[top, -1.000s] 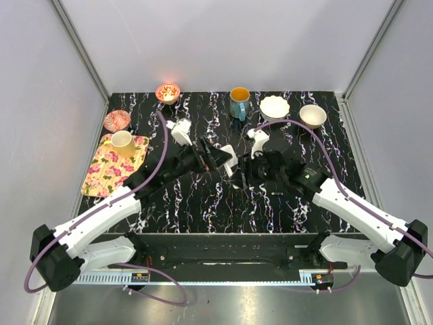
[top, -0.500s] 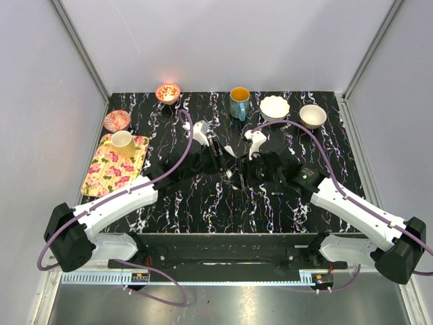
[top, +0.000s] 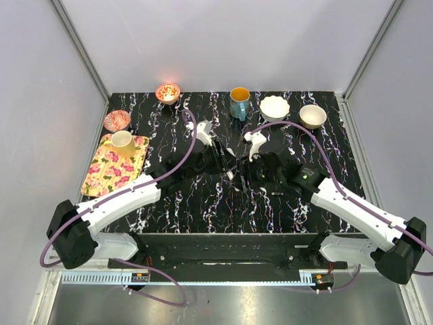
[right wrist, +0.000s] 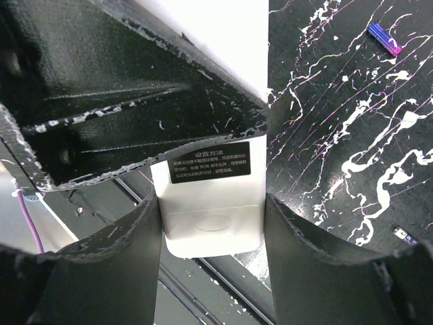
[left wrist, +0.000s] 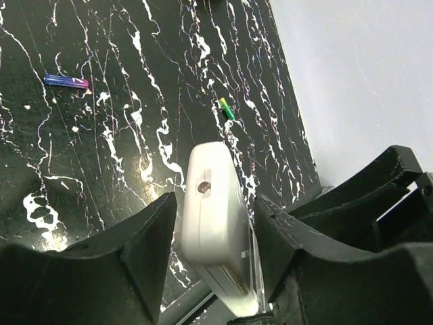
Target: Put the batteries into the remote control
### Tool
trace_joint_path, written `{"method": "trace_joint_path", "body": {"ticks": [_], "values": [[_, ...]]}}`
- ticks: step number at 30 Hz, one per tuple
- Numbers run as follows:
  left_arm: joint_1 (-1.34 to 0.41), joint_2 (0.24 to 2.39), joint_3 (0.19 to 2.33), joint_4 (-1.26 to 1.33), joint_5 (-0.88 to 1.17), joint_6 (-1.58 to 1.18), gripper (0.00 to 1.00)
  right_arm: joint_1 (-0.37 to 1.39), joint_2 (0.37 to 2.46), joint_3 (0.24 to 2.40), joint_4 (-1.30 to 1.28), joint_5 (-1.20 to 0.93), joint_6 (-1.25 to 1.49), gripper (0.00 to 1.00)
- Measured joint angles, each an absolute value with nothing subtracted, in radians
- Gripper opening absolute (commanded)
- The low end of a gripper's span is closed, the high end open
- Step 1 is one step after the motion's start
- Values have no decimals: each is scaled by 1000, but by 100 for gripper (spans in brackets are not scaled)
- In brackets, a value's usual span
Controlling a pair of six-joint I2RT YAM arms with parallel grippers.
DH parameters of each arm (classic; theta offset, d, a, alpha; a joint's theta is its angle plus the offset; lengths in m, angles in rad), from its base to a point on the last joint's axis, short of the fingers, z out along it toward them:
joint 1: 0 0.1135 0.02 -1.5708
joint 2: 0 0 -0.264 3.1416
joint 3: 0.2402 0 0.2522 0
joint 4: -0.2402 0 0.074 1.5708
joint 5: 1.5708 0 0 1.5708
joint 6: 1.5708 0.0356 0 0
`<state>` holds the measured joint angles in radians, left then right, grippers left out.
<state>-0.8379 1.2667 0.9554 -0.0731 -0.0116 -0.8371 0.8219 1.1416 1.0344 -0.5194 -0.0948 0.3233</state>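
Right gripper (right wrist: 211, 223) clamped on remote control (right wrist: 210, 166), left gripper (left wrist: 215, 203) bracketing its end, grip unclear. Looks mid-regrasp; next calls for baring compartment, fetching batteries (left wrist: 65, 81).

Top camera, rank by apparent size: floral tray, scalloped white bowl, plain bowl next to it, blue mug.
1. Floral tray
2. Scalloped white bowl and plain bowl: these look about alike, so they are not ranked against each other
3. Blue mug

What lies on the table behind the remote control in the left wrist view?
A green-yellow battery and a bluish battery lie there. The remote control covers the table directly behind it.
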Motion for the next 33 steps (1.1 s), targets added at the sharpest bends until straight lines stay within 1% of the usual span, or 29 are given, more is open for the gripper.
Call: {"method": "trace_joint_path", "body": {"ticks": [3,4,5,8,9,14,16,17,18,21,22,23,24,25,29,33], "values": [[-838,1273,955,-71,-12,-839,53,823,1142,1034,-520,-95,318,0],[-838,1275,955,-68,-8,-841,51,823,1142,1035,-520,-95,318,0],[-839,1278,955,-65,-5,-842,46,823,1142,1036,-521,-95,318,0],[-842,1280,955,-56,4,-849,36,823,1141,1038,-521,-95,318,0],[-843,1280,955,-51,5,-850,28,823,1140,1038,-521,-95,318,0],[-850,1280,955,2,30,-869,10,823,1137,1038,-523,-95,315,0],[-850,1280,955,2,33,-872,0,823,1136,1038,-522,-94,313,0],[-850,1280,955,2,35,-873,0,823,1136,1039,-522,-94,313,0],[-850,1280,953,4,36,-873,0,823,1136,1039,-522,-94,312,20],[-850,1280,942,26,39,-876,0,823,1134,1040,-526,-89,310,60],[-850,1279,937,34,39,-879,0,823,1133,1040,-531,-88,310,78],[-850,1277,928,46,39,-883,0,824,1132,1041,-535,-88,310,87],[-851,1271,916,59,37,-881,0,825,1131,1043,-543,-88,313,94],[-850,1260,901,62,31,-881,0,825,1126,1046,-552,-88,311,100],[-831,1185,816,81,-14,-879,0,825,1081,1063,-566,-89,326,100],[-781,1056,703,151,-72,-882,0,825,1018,1069,-563,-87,348,100]]}}
